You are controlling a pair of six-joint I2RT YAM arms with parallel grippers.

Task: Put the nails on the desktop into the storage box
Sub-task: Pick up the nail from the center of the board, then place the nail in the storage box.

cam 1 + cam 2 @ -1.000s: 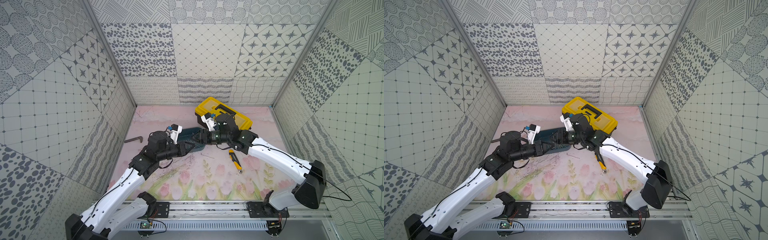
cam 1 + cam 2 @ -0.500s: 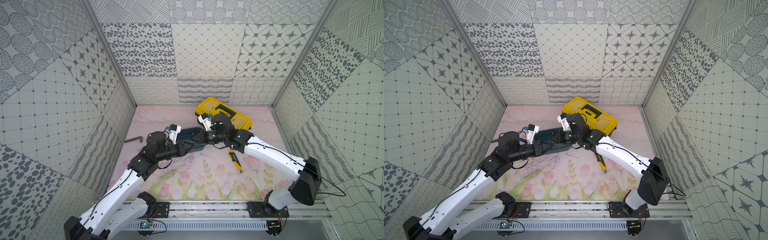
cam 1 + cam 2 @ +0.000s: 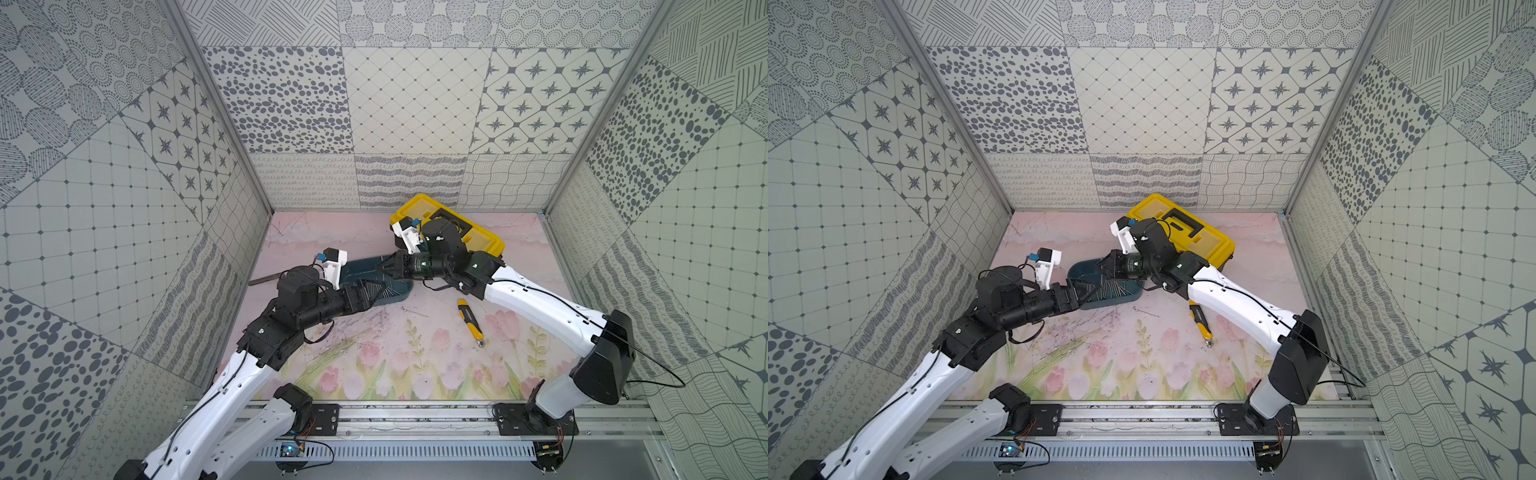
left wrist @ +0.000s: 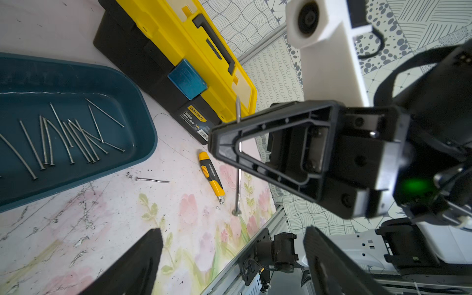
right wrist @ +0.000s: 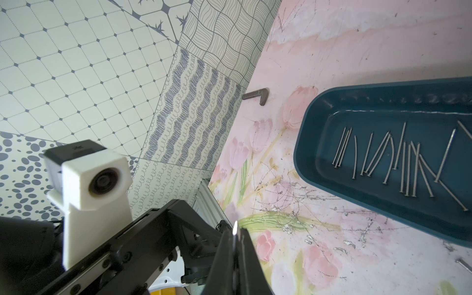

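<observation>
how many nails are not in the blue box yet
2: a loose nail lies on the desktop beside the storage box; a second nail is clamped in the right pincer. More may be hidden.

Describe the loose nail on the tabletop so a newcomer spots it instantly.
Find the shallow teal-blue plastic tub on the pink tulip-printed desktop. Between it and the yellow-and-black utility knife lies one thin grey metal nail. Unlike the nails in the tub, it rests on bare desktop.

Bright, even, soft light fills both top views for me, with only faint shadows on the desktop [image 3: 374, 353]. My wrist views bend at the edges. The right gripper [image 5: 234, 238] is blurred up close, its nail [image 5: 235, 226] glinting white.
</observation>
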